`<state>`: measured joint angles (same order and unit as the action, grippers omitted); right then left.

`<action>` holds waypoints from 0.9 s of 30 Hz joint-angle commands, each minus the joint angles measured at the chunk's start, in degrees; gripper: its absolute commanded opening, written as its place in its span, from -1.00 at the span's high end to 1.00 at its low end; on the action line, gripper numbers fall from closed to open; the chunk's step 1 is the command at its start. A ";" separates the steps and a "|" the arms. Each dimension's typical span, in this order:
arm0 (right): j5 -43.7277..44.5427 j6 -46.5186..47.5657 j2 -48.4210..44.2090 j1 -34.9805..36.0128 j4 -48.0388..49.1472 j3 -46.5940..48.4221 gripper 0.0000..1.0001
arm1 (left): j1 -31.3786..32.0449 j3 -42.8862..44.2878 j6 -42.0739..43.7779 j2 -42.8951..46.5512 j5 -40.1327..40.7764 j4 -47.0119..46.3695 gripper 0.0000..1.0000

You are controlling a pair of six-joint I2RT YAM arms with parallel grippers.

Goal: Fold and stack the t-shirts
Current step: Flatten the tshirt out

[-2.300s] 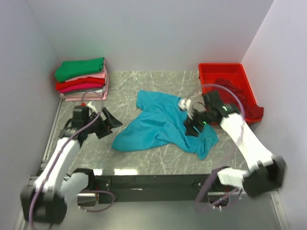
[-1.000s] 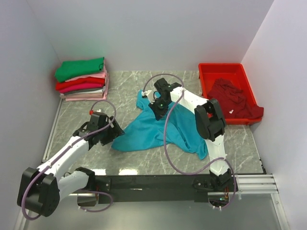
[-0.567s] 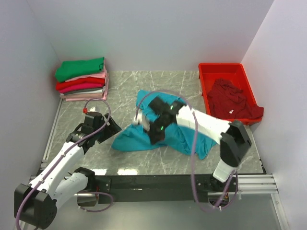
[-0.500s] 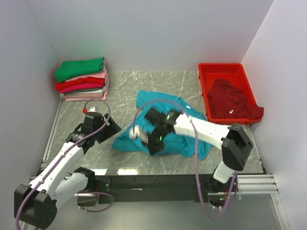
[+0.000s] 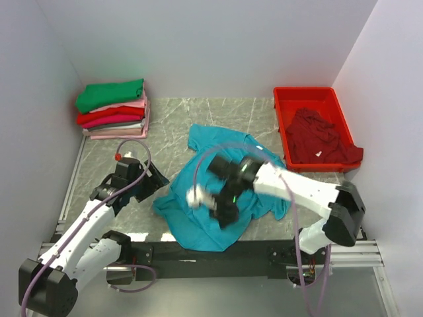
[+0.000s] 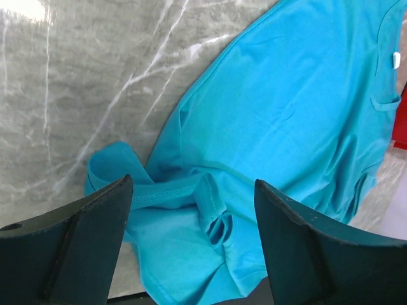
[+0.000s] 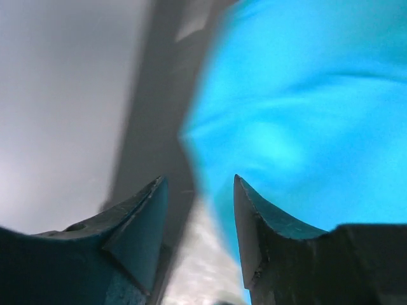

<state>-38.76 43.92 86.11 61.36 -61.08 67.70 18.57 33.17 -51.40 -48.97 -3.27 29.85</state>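
Note:
A teal-blue t-shirt (image 5: 211, 148) lies crumpled in the middle of the table, its lower part reaching the near edge. My left gripper (image 5: 157, 179) is open at the shirt's left edge. In the left wrist view the wide jaws (image 6: 191, 190) hang over a bunched hem fold of the shirt (image 6: 286, 95). My right gripper (image 5: 225, 211) is blurred and sits over the shirt's near part. In the right wrist view its jaws (image 7: 198, 180) are open with nothing between them, and the shirt (image 7: 305, 95) fills the right side. A dark maroon shirt (image 5: 320, 135) lies in the tray.
A stack of folded shirts (image 5: 109, 94), green on top over pink, red and grey, sits at the back left. The red plastic tray (image 5: 304, 92) stands at the back right. Bare marble table (image 5: 172, 125) shows between them. White walls close in three sides.
My right arm swept from the shirt's back left across it toward the near edge. The shirt's lower part now reaches the table's near edge. My left gripper moved slightly nearer the shirt.

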 commanded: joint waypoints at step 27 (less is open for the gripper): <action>22.68 -25.99 42.29 -47.30 16.87 42.76 -0.08 | 4.99 -5.04 -13.99 -15.27 1.95 -5.05 -0.45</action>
<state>-21.08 20.75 124.70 14.66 -44.73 106.48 23.24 28.82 -64.29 -62.70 -2.68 28.51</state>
